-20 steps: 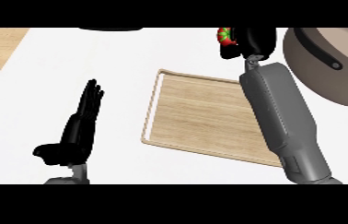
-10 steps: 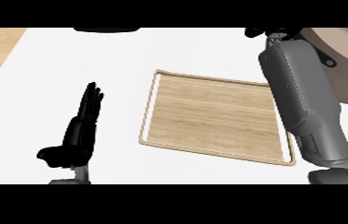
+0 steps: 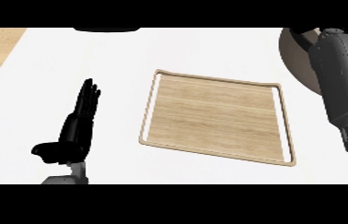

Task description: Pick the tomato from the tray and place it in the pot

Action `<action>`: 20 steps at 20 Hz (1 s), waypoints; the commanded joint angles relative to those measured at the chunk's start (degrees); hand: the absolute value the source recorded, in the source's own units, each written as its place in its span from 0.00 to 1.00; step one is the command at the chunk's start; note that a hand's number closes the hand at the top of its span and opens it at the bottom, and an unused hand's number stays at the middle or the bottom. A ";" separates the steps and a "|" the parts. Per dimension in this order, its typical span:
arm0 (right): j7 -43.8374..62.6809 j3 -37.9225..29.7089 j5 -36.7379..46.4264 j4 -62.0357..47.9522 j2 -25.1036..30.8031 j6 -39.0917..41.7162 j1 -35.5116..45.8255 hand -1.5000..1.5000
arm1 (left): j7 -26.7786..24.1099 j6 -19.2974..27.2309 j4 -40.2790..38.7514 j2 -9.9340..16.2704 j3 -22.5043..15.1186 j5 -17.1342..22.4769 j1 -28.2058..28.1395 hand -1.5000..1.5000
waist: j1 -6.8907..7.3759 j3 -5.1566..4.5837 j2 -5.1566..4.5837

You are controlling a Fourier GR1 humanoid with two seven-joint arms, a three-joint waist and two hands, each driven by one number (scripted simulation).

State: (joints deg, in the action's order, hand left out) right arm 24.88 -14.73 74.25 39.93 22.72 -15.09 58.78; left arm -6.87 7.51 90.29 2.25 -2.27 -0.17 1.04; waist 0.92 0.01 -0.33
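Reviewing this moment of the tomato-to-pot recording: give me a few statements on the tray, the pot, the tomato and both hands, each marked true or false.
1. The tomato lies on the wooden tray. False: the tray shows only bare wood, and no tomato is visible anywhere.
2. The left hand is open, fingers straight, at the view's lower left. True.
3. The right forearm reaches up over the pot at the view's right edge. True.
4. The right hand is plainly visible, holding the tomato. False: the hand itself does not show; only the forearm does.
5. The pot stands on the tray. False: it sits on the counter beyond the tray's upper right corner.
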 commanded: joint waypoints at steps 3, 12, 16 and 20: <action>-5.14 -3.13 -2.06 -7.19 6.11 -2.82 -1.41 1.00 | -1.35 1.32 0.56 -2.12 -2.63 -1.90 -2.92 0.50 | 0.05 0.02 0.04; -19.86 -9.60 -8.15 -22.26 16.07 -1.72 -0.44 1.00 | -1.13 -1.16 -2.44 0.67 1.35 0.62 2.75 0.50 | 1.42 0.11 -0.84; -18.81 -10.80 -8.49 -26.61 15.66 -3.69 -2.58 1.00 | 3.37 -0.77 4.39 -0.30 -2.73 -0.85 0.00 0.50 | 2.77 0.22 -0.96; -17.94 -13.02 -10.53 -29.58 17.05 -1.66 -3.09 1.00 | 1.36 0.10 0.66 -1.78 -2.65 -1.16 1.11 0.50 | 2.50 0.23 -1.20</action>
State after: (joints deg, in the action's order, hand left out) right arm 6.02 -26.08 64.91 14.01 38.73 -18.01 56.41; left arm -5.94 7.16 90.93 1.24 -3.96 -0.72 2.06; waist 3.33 -0.07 -1.16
